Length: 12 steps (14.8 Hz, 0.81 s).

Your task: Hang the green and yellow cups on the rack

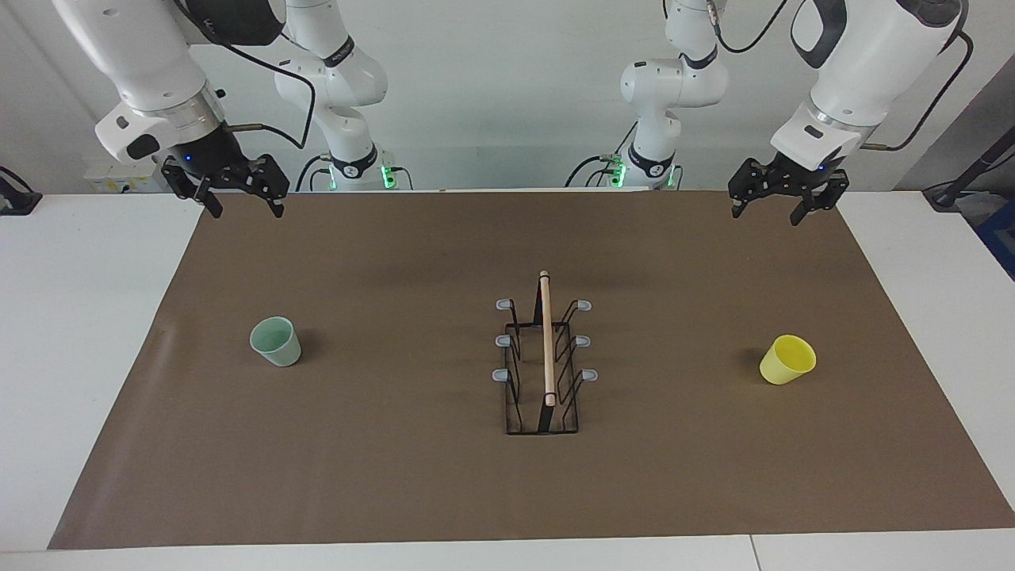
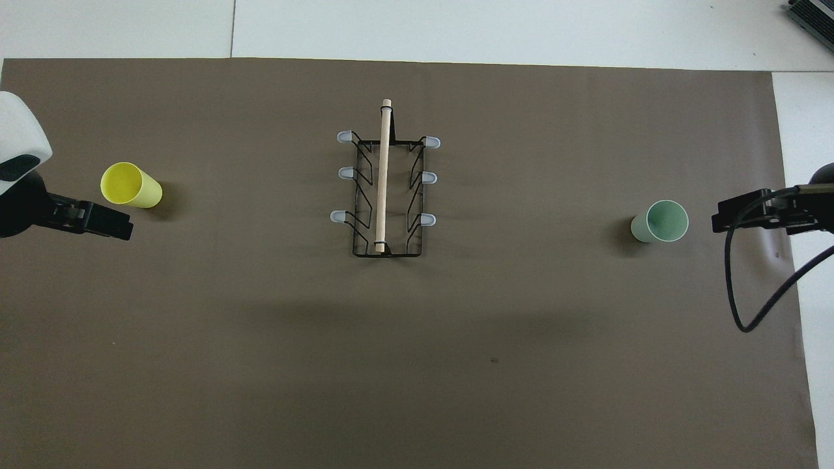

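Left gripper (image 1: 779, 211) is up in the air over the brown mat, at the left arm's end of the worktop (image 1: 79, 357). Fingers spread wide, nothing in them. Right gripper (image 1: 242, 198) mirrors it at the right arm's end: raised over the mat, fingers wide apart, empty. Both arms wait.

Yellow cup (image 1: 787, 359) sits on the mat toward the left arm's end, standing upright with its open mouth up. Green cup (image 1: 276, 341) sits on the mat toward the right arm's end, mouth up, likewise standing upright. Both cups are well apart from the rack and from the grippers.

Rack (image 1: 543, 365) stands upright at mid-mat between the two cups, its wooden rod (image 1: 546, 337) running along the top, lengthwise away from the robots. Six grey-tipped prongs (image 1: 504, 304), three a side, all bare. No cup hung yet.

In the overhead view, the left gripper (image 2: 104, 221) shows just beside the yellow cup (image 2: 130, 185), and the right gripper (image 2: 749, 212) just beside the green cup (image 2: 659, 221), but both are raised, not touching.
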### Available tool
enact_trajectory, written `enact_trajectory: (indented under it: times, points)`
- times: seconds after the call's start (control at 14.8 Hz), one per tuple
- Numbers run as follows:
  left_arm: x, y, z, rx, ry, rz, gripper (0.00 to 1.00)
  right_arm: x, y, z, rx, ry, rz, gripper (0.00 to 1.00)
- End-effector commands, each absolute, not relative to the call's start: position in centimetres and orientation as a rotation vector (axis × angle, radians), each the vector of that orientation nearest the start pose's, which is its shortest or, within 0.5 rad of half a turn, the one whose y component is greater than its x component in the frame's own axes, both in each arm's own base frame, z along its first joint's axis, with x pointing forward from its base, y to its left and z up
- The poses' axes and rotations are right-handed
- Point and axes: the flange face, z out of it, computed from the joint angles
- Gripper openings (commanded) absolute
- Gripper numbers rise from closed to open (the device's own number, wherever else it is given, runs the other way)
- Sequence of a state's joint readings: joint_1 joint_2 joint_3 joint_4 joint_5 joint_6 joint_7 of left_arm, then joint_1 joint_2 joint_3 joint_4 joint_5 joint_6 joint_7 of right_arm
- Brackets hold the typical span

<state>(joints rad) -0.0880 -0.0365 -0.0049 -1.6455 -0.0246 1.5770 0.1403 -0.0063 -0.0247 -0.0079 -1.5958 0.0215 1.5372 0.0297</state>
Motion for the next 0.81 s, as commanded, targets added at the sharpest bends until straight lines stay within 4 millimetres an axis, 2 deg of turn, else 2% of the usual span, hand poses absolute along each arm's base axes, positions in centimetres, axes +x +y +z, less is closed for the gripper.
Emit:
enact_trajectory:
  times: [0.0, 0.27, 0.47, 0.74]
  points:
    - [53.3, -5.0, 61.1, -3.131, 0.349, 0.031, 1.0, 54.3, -0.5, 62.3, -3.115, 0.052, 0.043, 1.0]
    - [53.5, -4.6, 61.1, -3.133, 0.335, 0.014, 1.0, 54.2, -1.1, 62.2, -3.116, 0.062, 0.048, 1.0]
    - [53.7, -4.2, 61.3, -3.133, 0.33, 0.0, 1.0, 53.9, -0.7, 61.9, -3.114, 0.041, 0.062, 1.0]
    - [54.0, -4.3, 61.4, -3.134, 0.33, -0.025, 1.0, 53.5, -1.7, 60.9, -3.102, 0.037, 0.06, 1.0]
